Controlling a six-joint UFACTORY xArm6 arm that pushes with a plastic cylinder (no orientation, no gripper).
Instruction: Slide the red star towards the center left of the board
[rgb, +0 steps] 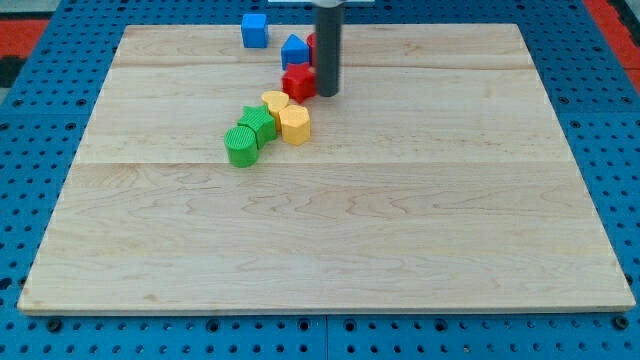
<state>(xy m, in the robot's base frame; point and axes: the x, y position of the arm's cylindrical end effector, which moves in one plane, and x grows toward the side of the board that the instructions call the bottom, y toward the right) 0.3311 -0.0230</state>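
The red star (298, 81) lies near the view's top centre of the wooden board (330, 230). My tip (328, 94) stands just right of the red star, touching or nearly touching its right side. Another red block (312, 44) is mostly hidden behind the rod, above the star. A blue block with a pointed top (293, 50) sits just above the star. A blue cube (254, 30) lies farther up and left.
Below and left of the star sits a cluster: a yellow block (276, 101), a yellow hexagon-like block (294, 124), a green star (258, 123) and a green cylinder (241, 145). A blue pegboard surrounds the board.
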